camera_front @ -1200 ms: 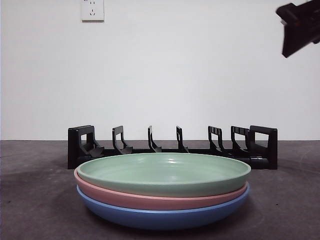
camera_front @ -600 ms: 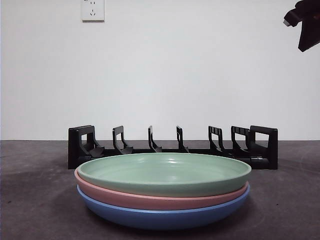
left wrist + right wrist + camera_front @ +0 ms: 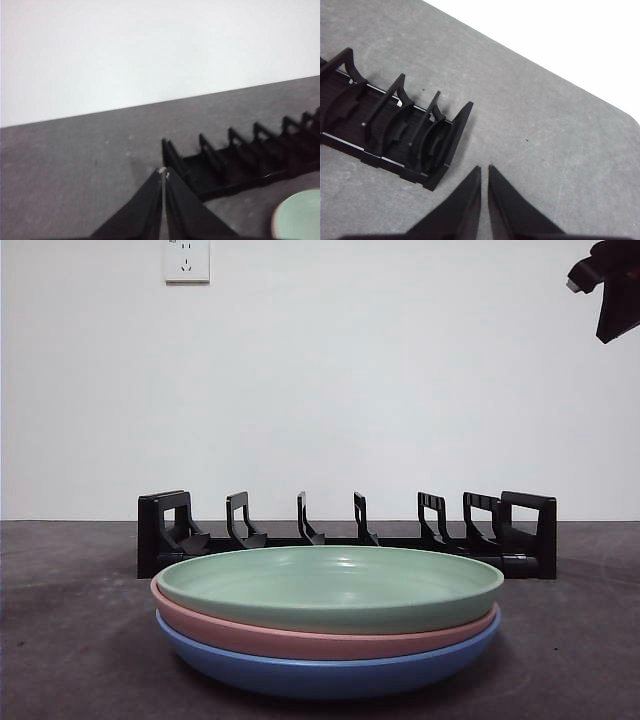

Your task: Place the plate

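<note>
Both grippers hang above the table with nothing in them. Left gripper [image 3: 163, 174] has its jaws pressed together, tips over one end of the black rack [image 3: 245, 157]. Right gripper [image 3: 484, 169] has its jaws nearly together, only a thin slit between them, near the rack's other end. Three plates sit stacked in front of the rack: green plate [image 3: 330, 585] on top, pink plate [image 3: 300, 640] under it, blue plate [image 3: 320, 675] lowest, on the grey table [image 3: 60, 640].

Just a dark grey counter [image 3: 60, 640], plain white wall [image 3: 350, 380], and what looks like a power outlet [image 3: 187, 260] up top.
</note>
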